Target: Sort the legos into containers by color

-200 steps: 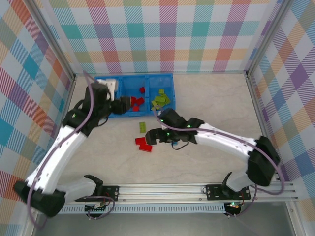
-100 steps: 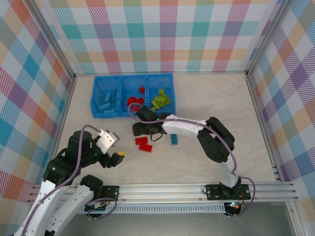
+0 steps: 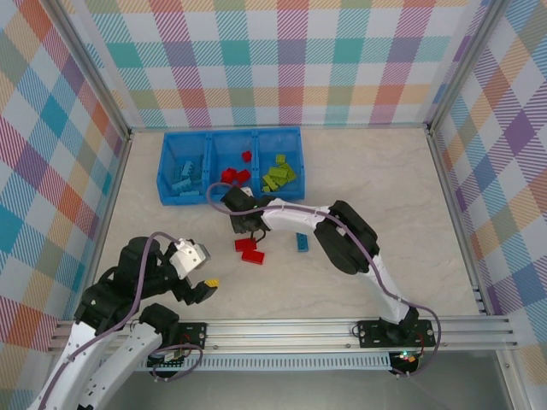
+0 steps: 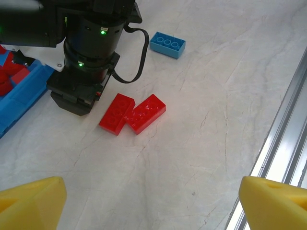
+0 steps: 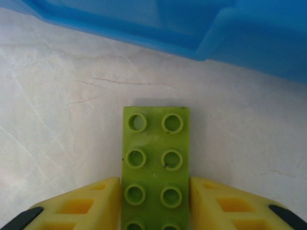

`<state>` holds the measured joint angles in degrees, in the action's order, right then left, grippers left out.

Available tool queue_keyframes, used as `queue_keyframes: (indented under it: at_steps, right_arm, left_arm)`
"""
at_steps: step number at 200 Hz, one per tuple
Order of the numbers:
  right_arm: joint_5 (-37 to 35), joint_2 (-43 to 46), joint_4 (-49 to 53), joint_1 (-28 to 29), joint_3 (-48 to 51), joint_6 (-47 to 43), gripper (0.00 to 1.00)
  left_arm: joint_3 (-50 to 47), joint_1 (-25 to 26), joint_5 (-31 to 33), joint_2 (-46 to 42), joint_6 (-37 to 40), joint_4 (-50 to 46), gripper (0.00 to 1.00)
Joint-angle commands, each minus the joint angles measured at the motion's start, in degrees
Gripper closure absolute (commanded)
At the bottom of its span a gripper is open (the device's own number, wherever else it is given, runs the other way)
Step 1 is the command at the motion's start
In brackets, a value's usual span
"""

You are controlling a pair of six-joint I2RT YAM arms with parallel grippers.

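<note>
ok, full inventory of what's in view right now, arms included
tray: 1, bright blue, three compartments, far side of table
blue bricks in tray: several, light blue, left compartment
red bricks in tray: several, red, middle compartment
green bricks in tray: several, lime, right compartment
loose red bricks: 2, red, touching, on table in front of tray
loose blue brick: 1, light blue, on table right of the red pair
loose green brick: 1, lime, on table just in front of tray
table: 1, beige marbled
walls: 3, multicolour plaid
left gripper: 1, yellow fingers, wide open, empty, near left
right gripper: 1, yellow fingers, closed on the loose green brick
</note>
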<state>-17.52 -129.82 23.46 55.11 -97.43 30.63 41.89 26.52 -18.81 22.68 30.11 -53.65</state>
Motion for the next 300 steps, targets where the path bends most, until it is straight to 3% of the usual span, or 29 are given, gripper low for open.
queue_keyframes:
  at_steps: [1, 54, 109, 147, 177, 191, 206, 238, 269, 300]
  right_arm:
    - [0.2, 1.1, 1.4, 0.3, 1.6, -0.2, 0.62]
    - [1.1, 17.2, -6.1, 0.3, 13.1, -3.3, 0.67]
    - [-7.5, 31.9, -9.9, -2.0, 19.7, -10.8, 0.68]
    - [-3.9, 26.0, -11.8, -11.0, 13.4, -15.7, 0.69]
    - [1.5, 17.1, -11.3, -15.7, 5.6, -14.9, 0.69]
    - [1.9, 14.2, -11.1, -16.4, 2.8, -15.0, 0.65]
    - [2.3, 12.7, -9.7, -16.9, 0.1, -14.9, 0.52]
    - [2.1, 15.7, -9.0, -17.0, 0.2, -15.0, 0.44]
    - [4.3, 25.3, -8.3, -17.1, 6.1, -14.9, 0.41]
    - [14.4, 40.2, -7.3, -17.1, 17.5, -15.5, 0.20]
  left_arm:
    - [-0.6, 0.7, -1.2, -1.2, 1.6, 1.2, 0.06]
    - [-0.2, 0.7, -6.7, 0.5, 0.7, 5.8, 0.04]
    - [0.6, 0.7, -5.0, 2.5, -0.6, 8.7, 0.00]
    - [0.2, 0.7, -3.5, 3.0, -4.5, 11.3, 0.00]
    - [-0.2, 0.7, 7.4, 6.1, -11.6, 14.3, 0.00]
    - [1.1, 0.6, 12.7, 9.2, -17.9, 14.2, 0.00]
    - [2.9, 0.6, 16.7, 13.3, -25.2, 13.8, 0.00]
    - [4.3, 0.6, 16.3, 20.9, -37.1, 15.9, 0.00]
    - [3.7, 0.7, 20.0, 27.6, -49.5, 19.4, 0.00]
    - [3.5, 2.1, 20.6, 35.2, -57.5, 21.8, 0.00]
